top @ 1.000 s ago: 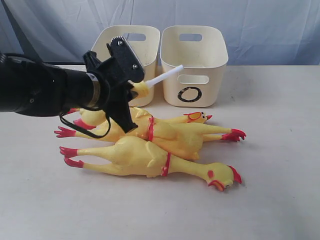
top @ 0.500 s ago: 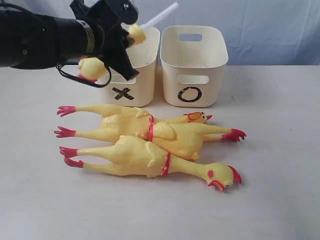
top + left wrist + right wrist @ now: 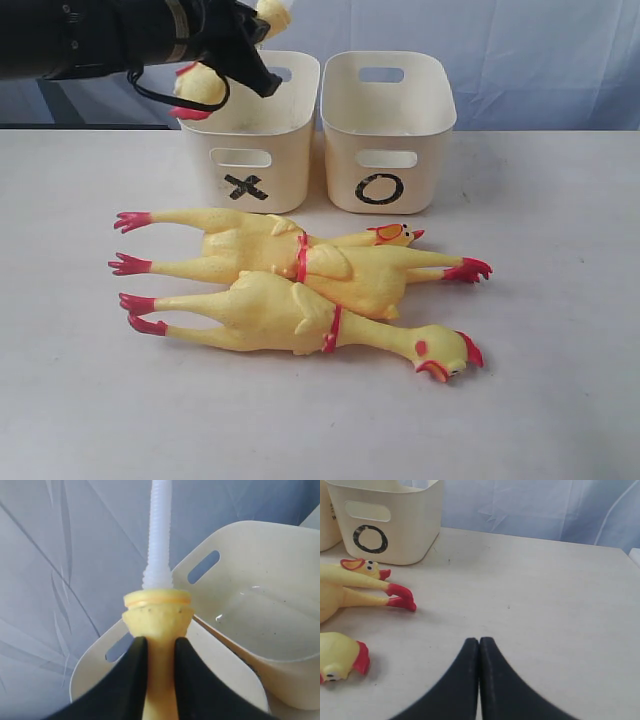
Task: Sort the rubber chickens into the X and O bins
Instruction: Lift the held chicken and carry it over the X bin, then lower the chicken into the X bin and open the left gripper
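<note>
Left pincer [image 3: 156,642] clamps what looks like a small rubber chicken [image 3: 158,612], X bin [image 3: 290,160] just beneath; right pincer [image 3: 479,642] closed, empty.

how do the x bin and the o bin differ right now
The X bin bears a black X, the O bin a black O. The left gripper holds a yellow rubber toy up by the X bin; nothing is held up by the O bin. Both are cream tubs with slot handles, side by side.
</note>
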Robot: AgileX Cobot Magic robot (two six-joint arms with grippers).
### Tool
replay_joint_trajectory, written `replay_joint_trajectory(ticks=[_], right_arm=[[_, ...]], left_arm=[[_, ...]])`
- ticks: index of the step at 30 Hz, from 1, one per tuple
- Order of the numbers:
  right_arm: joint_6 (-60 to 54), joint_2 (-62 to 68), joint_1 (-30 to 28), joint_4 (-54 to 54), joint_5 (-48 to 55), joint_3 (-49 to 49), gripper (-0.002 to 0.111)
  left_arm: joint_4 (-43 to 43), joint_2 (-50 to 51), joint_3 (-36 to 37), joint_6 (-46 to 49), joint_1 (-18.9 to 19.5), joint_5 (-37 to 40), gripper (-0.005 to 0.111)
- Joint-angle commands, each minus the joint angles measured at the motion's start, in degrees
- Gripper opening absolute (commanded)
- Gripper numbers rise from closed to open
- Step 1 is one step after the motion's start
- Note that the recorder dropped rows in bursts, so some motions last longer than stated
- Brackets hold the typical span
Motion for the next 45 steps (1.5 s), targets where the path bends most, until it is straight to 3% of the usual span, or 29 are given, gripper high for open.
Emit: replay_joint_trajectory(ticks=[1,14,20,29,45], right_arm=[[-0.1,-0.3,0.1,0.1,-0.4,0.1,0.0],[-0.1,-0.3,0.1,0.1,-0.4,0.1,0.0],[-0.1,-0.3,0.1,0.1,-0.4,0.1,0.0],[-0.1,-0.3,0.1,0.1,-0.5,0.1,0.0],[-0.1,-0.3,0.1,0.1,-0.5,0.1,0.0]], left_arm=[[-1.0,4.0,-4.3,-0.3,0.1,-1.1,0.0],[0.7,13.3,-13.4,-0.1,0.1,0.8,0.0],[3.5,15.6,-14.3,-0.1,0.3,6.4,0.0],[2.9,17.3,-14.3,-0.5,1.9,7.1,0.0],[1.6,18.4,-14.3,-0.5,2.5,6.2,0.031]])
